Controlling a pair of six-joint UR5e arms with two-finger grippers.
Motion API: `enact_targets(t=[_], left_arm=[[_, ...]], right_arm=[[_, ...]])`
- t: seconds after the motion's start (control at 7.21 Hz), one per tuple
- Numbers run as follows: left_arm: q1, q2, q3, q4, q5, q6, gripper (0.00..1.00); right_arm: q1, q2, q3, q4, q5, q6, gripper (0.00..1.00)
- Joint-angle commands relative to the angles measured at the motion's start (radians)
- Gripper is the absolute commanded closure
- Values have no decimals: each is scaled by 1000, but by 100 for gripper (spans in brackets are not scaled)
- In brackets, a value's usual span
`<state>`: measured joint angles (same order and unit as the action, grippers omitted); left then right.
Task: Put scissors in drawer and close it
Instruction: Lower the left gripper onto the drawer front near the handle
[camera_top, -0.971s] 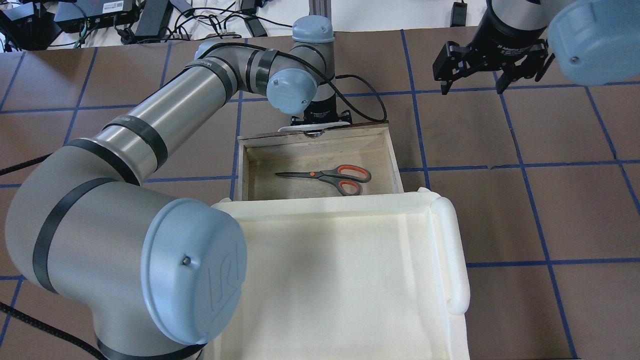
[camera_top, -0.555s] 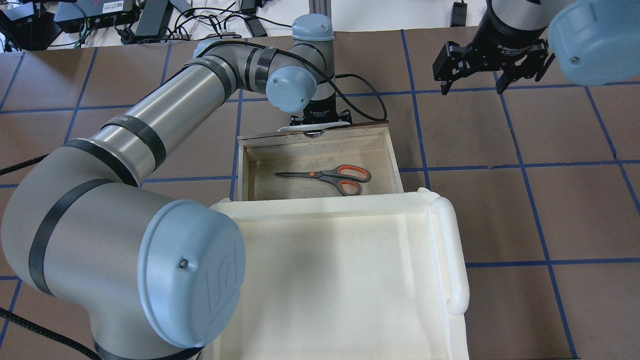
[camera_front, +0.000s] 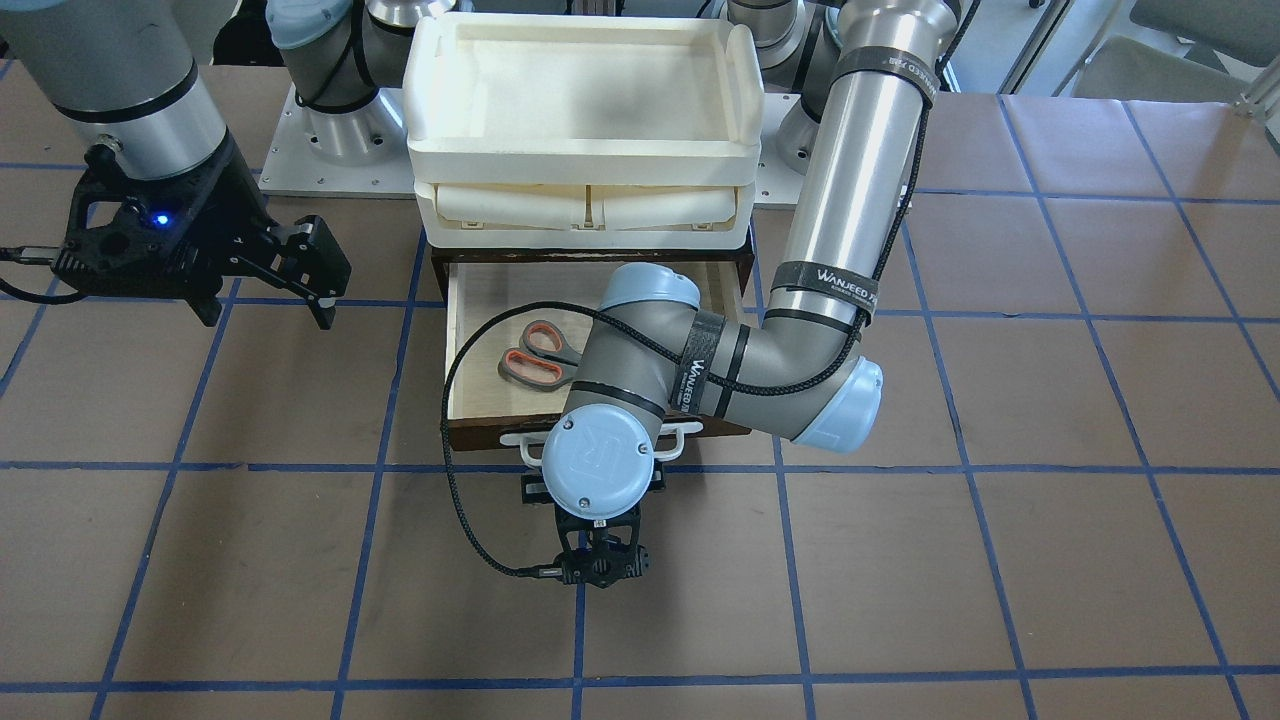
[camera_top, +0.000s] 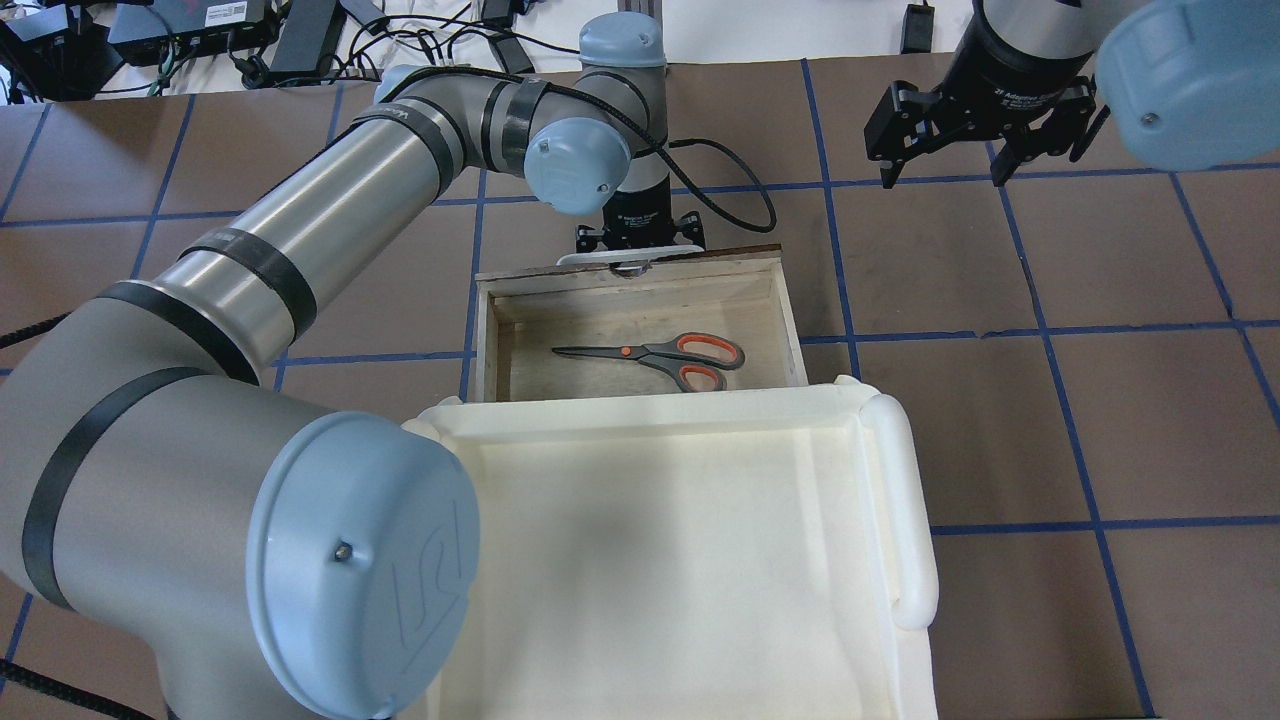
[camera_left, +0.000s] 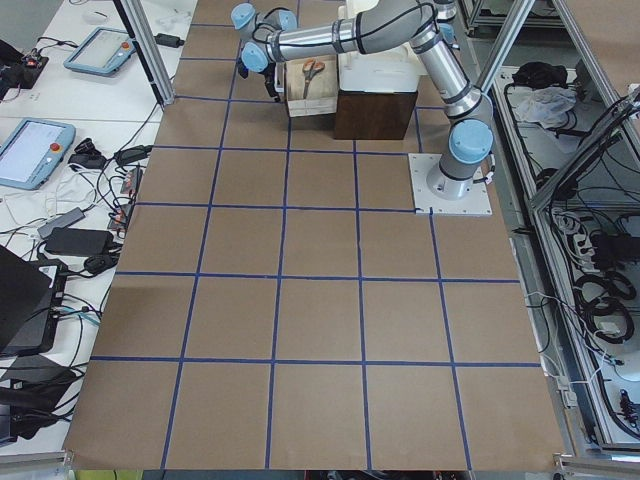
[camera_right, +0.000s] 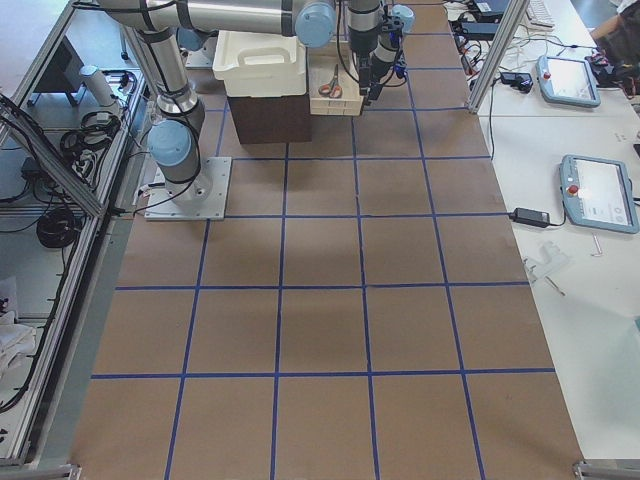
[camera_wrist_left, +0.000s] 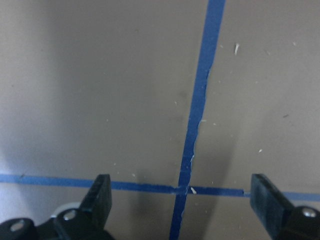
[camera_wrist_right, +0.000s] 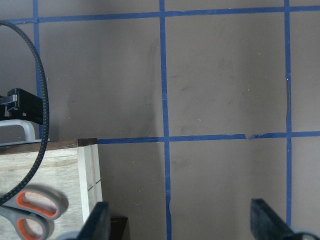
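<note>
The scissors (camera_top: 660, 355) lie flat inside the open drawer (camera_top: 790, 320), blades toward the view's left. They also show in the front view (camera_front: 535, 355) and the right wrist view (camera_wrist_right: 30, 210). The drawer sticks out from under the white tray unit, its white bar handle (camera_top: 615, 257) on the far front. My left gripper (camera_top: 640, 240) points down right at that handle. The left wrist view shows it open (camera_wrist_left: 182, 200) with only bare table between its fingers. My right gripper (camera_top: 940, 150) is open and empty, hovering to the right of the drawer.
The white plastic tray unit (camera_top: 900, 500) sits on top of the drawer's cabinet, near the robot. Brown table (camera_top: 1100, 400) with blue tape lines lies all round. The left arm's black cable (camera_front: 450, 480) loops beside the drawer's front.
The left arm's wrist and elbow have shifted slightly upward. The drawer, scissors and right gripper have not visibly moved.
</note>
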<state>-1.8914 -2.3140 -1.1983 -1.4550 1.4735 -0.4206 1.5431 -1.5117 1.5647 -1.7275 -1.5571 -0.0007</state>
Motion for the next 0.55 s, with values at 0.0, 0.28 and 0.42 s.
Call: enact_targets(t=[0.0, 0.28, 0.42], left_arm=[[0, 13, -1, -8, -10, -9, 0], [-3, 24, -1, -45, -16, -30, 0], [-8, 25, -4, -53, -16, -49, 0]], right_arm=[[2, 1, 0, 0, 0, -1, 0], [0, 1, 2, 3, -1, 1, 0], [0, 1, 2, 2, -1, -1, 0]])
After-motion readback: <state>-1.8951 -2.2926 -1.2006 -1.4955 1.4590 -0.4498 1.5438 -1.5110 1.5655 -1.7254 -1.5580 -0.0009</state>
